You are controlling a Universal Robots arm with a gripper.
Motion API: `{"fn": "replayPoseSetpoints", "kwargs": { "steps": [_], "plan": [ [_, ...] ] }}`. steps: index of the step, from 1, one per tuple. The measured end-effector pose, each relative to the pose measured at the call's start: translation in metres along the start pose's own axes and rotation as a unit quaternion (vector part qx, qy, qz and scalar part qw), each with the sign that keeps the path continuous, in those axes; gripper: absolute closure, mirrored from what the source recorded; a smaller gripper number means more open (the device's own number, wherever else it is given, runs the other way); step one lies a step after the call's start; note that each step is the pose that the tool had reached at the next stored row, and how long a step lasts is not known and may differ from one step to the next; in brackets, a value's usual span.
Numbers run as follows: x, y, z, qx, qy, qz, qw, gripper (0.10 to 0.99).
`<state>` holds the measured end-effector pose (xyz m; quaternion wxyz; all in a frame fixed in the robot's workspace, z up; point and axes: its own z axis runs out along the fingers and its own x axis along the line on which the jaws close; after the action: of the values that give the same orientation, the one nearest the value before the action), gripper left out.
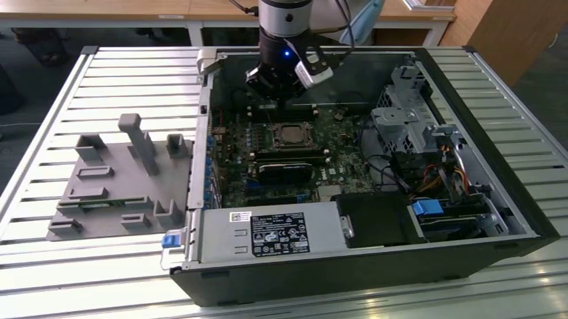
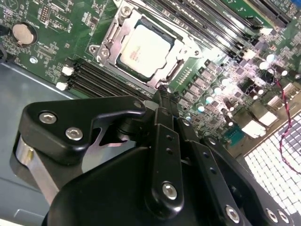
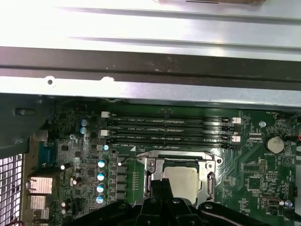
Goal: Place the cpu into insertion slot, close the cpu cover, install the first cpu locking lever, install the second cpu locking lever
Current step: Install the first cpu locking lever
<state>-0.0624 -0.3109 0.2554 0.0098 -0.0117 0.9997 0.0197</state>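
Resting in the socket, cpu, pincer pinched shut, tip just beside it

Looks like a robotics lab/workshop from my end. Bench is slatted alu profile, not office furniture. On it: desktop PC case lying on its side w/ panel off, mobo exposed, plus grey fixture plate beside it. Robot arm hangs over the case. Plain wooden desks along the back, wood cabinet at the exterior view's right.
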Motion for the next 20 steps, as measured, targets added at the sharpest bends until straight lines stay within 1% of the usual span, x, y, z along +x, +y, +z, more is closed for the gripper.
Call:
{"fn": "replayPoseSetpoints", "kwargs": {
  "steps": [2,6,10,15,20],
  "plan": [
    [0.004,0.0001,-0.0001,0.0,-0.0001,0.0,1.0,0.965],
    [0.0135,0.0004,-0.0003,0.0001,-0.0019,0.0,1.0,0.965],
    [0.022,0.0006,-0.0007,0.0002,-0.0063,0.0,1.0,0.965],
    [0.0282,0.0015,-0.0022,0.0003,-0.0102,0.0,0.9999,0.965],
    [0.0319,0.0033,-0.0023,0.0005,-0.0107,0.007,0.9999,0.965]
  ]
}}
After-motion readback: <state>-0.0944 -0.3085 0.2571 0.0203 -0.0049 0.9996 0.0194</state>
